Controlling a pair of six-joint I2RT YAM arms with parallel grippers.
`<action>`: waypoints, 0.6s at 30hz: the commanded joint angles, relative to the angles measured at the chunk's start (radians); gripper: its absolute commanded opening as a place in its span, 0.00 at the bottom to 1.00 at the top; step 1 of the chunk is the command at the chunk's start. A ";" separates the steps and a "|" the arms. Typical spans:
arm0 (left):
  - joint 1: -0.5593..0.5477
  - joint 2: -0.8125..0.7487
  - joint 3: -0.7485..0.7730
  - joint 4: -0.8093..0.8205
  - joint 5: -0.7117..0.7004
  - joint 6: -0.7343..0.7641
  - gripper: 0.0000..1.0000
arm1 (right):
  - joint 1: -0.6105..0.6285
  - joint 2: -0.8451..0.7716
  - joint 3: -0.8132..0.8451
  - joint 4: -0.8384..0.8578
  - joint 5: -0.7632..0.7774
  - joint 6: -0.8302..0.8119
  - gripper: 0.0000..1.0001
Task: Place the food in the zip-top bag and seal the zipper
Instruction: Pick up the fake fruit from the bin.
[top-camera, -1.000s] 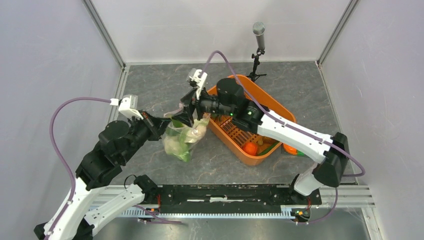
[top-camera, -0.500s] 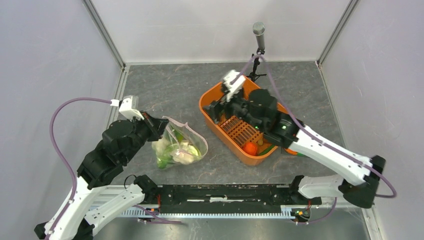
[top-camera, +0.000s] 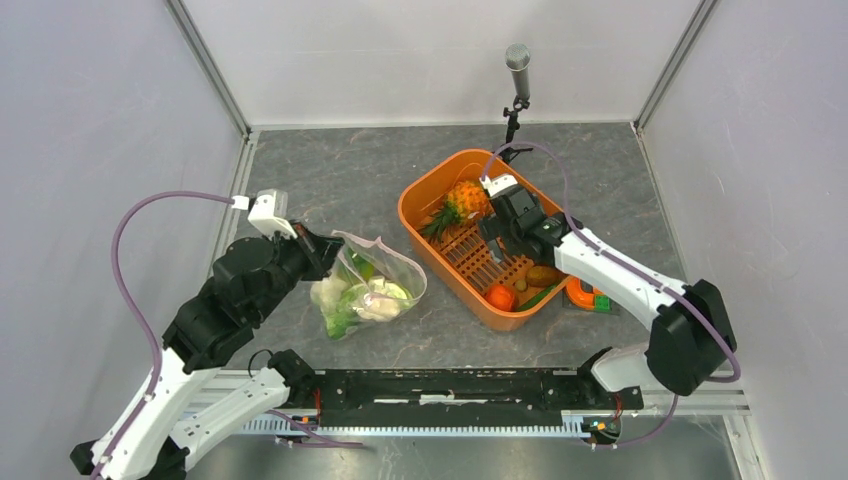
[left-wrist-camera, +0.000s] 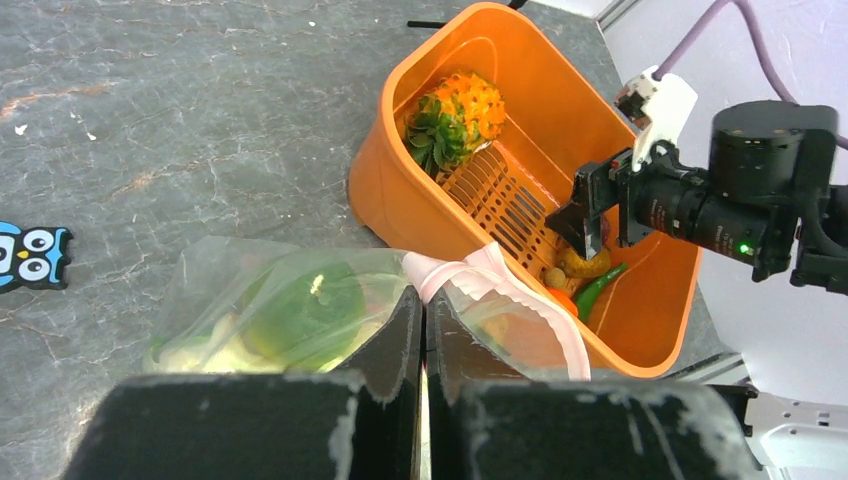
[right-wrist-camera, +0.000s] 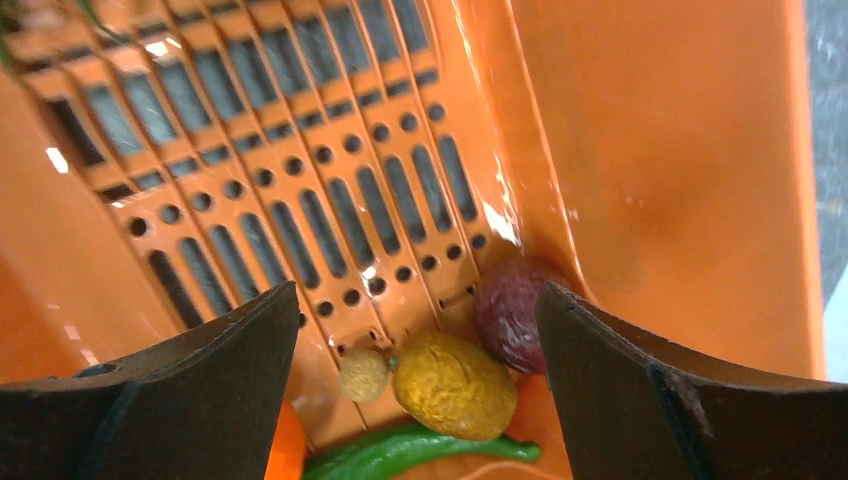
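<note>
Grey marbled tabletop (top-camera: 340, 170) holds zip-top bag (top-camera: 375, 287), orange basket (top-camera: 432, 255); white walls (top-camera: 440, 50).

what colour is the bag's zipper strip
Pale pink; the zipper shows best in the left wrist view.

A grey, marble-veined surface (top-camera: 330, 180) fills the frame, boxed in by plain white walls (top-camera: 440, 50) at top, left and right, with metal posts (top-camera: 208, 68) at the upper corners. A microphone (top-camera: 517, 57) stands at upper centre; a metal rail (top-camera: 450, 422) lines the bottom edge. Lighting is even.
</note>
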 joint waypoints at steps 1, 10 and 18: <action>0.003 -0.004 -0.012 0.096 0.006 0.092 0.02 | -0.042 0.034 0.013 -0.101 0.084 0.060 0.91; 0.002 -0.017 -0.067 0.156 -0.056 0.180 0.02 | -0.103 0.140 -0.004 -0.089 0.053 0.144 0.86; 0.002 -0.050 -0.070 0.128 -0.057 0.154 0.02 | -0.106 0.173 -0.016 -0.108 0.196 0.197 0.84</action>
